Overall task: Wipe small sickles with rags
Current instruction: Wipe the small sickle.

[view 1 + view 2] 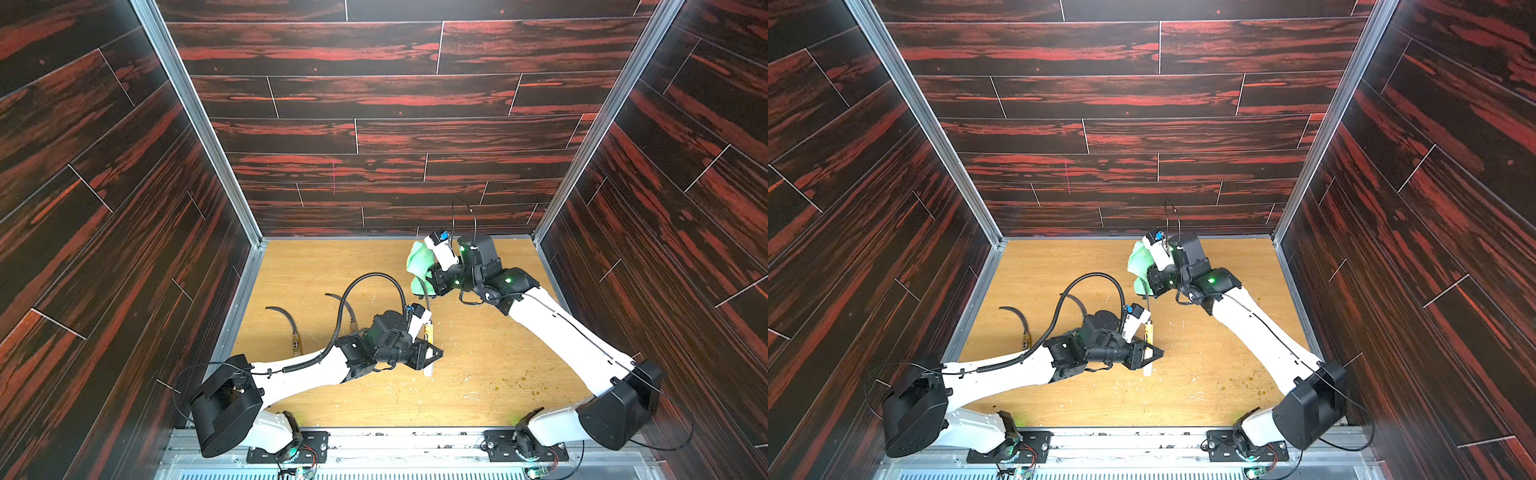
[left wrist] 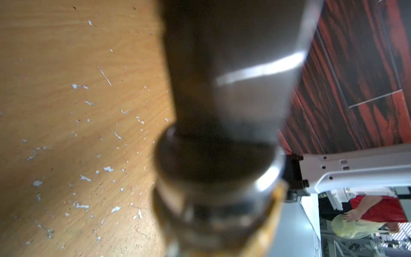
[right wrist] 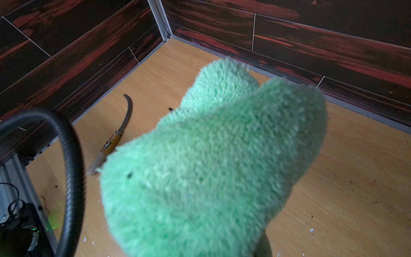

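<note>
My left gripper (image 1: 429,354) (image 1: 1148,354) is shut on the pale handle of a small sickle (image 1: 428,332) (image 1: 1148,331) with a yellow label band, held above the floor. Its thin dark blade rises into the folded light green rag (image 1: 417,262) (image 1: 1139,261). My right gripper (image 1: 430,280) (image 1: 1149,279) is shut on that rag. In the left wrist view the sickle (image 2: 222,155) is a dark blur hiding the jaws. In the right wrist view the rag (image 3: 222,155) covers the jaws. Two more sickles lie on the floor at left (image 1: 294,338) (image 1: 1025,334) (image 3: 111,142), the second blade (image 1: 345,301) (image 1: 1077,300) partly under my left arm.
The wooden floor (image 1: 478,374) carries white flecks and dark crumbs. Dark red panel walls enclose three sides, with a metal rail (image 1: 395,440) along the front. A black ribbed cable (image 1: 374,278) (image 3: 71,166) loops above my left wrist.
</note>
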You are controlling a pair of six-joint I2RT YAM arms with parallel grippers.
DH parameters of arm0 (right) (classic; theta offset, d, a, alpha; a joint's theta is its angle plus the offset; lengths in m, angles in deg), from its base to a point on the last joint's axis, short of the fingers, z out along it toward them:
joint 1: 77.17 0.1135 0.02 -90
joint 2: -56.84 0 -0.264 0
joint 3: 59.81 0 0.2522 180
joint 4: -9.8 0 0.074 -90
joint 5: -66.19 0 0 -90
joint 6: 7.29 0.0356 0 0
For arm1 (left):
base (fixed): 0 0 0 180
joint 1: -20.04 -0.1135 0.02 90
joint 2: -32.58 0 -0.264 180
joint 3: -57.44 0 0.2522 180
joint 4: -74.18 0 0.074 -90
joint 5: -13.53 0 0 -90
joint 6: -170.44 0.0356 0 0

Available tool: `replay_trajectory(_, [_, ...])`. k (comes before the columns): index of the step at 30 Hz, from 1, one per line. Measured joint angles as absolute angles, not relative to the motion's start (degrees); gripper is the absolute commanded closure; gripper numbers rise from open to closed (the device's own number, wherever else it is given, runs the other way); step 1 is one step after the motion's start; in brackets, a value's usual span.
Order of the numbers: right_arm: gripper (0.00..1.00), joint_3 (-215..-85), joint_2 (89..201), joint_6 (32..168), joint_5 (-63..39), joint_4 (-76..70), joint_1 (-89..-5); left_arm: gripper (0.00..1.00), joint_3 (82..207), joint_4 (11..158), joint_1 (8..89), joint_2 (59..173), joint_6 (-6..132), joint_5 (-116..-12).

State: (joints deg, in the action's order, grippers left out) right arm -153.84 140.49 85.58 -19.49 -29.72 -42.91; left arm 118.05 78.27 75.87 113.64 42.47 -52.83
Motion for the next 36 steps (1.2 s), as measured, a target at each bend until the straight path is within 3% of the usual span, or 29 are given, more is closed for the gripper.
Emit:
replay_trajectory(10, [1.0, -155.32, 143.31, 85.78, -13.96, -26.16, -45.34, 1.0, 118.73, 82.14, 78.78, 112.2, 48.59, -49.49])
replay_trajectory(18, [1.0, -163.94, 149.91, 85.87, -10.34, -25.02, -49.32, 1.0, 118.82, 84.02, 80.22, 112.17, 51.54, -46.34])
replay_trajectory(27, [1.0, -165.03, 150.39, 86.02, -21.0, -27.6, -52.81, 1.0, 121.03, 90.21, 78.87, 118.56, 52.54, -51.98])
replay_trajectory(36, [1.0, -158.19, 141.43, 88.75, -30.77, -36.26, -53.14, 1.0, 128.7, 100.17, 74.3, 126.16, 51.54, -61.66])
